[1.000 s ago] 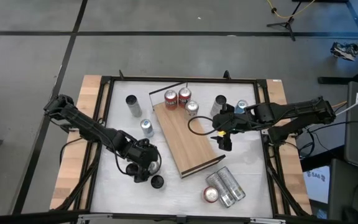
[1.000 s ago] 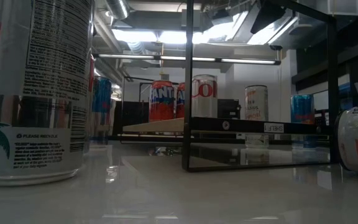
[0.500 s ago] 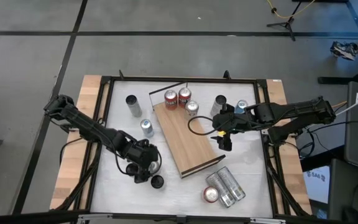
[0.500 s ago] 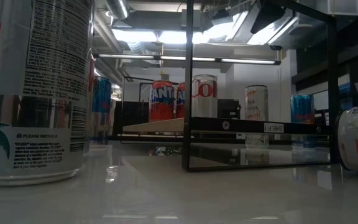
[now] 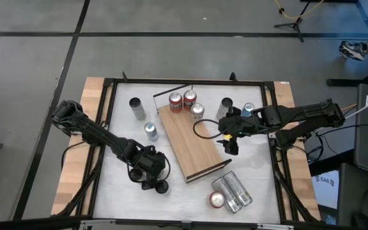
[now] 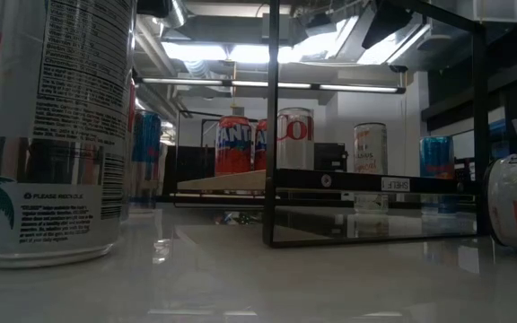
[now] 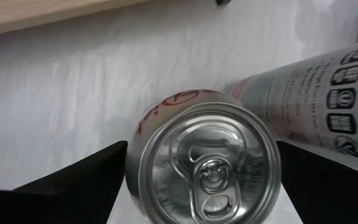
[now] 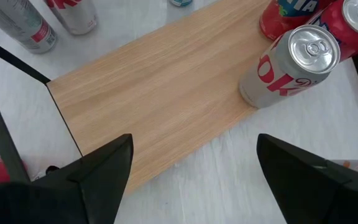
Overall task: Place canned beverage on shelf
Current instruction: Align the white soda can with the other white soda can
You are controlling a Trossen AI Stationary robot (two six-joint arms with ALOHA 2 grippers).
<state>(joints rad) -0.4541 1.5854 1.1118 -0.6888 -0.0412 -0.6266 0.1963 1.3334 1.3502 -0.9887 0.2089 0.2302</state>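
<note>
A silver-topped can with red lettering (image 7: 204, 162) stands upright on the white tabletop near the front. My left gripper (image 5: 156, 181) is open and points down over it, one dark finger on each side of the can's top. The shelf (image 5: 193, 144) is a light wooden board lying slantwise mid-table. Three cans (image 5: 187, 103) stand at its far end, beside a thin black rail. My right gripper (image 5: 229, 144) hangs open above the shelf's right edge (image 8: 185, 155) with nothing between its fingers. My left gripper's fingers (image 7: 86, 174) flank the can's upper wall from above. I cannot tell whether they touch it, since the can's top hides the gap on both sides.
Single cans stand left of the shelf (image 5: 137, 107) (image 5: 151, 131) and right of its far end (image 5: 226, 107) (image 5: 248, 110). Silver cans lie at the front right (image 5: 230, 191). A white printed can (image 7: 316, 81) stands close beside the flanked can. A black frame (image 5: 107, 128) rims the table.
My left gripper has sunk, coming down around the upright can, which has stayed where it stood. Its fingers have stayed open.
</note>
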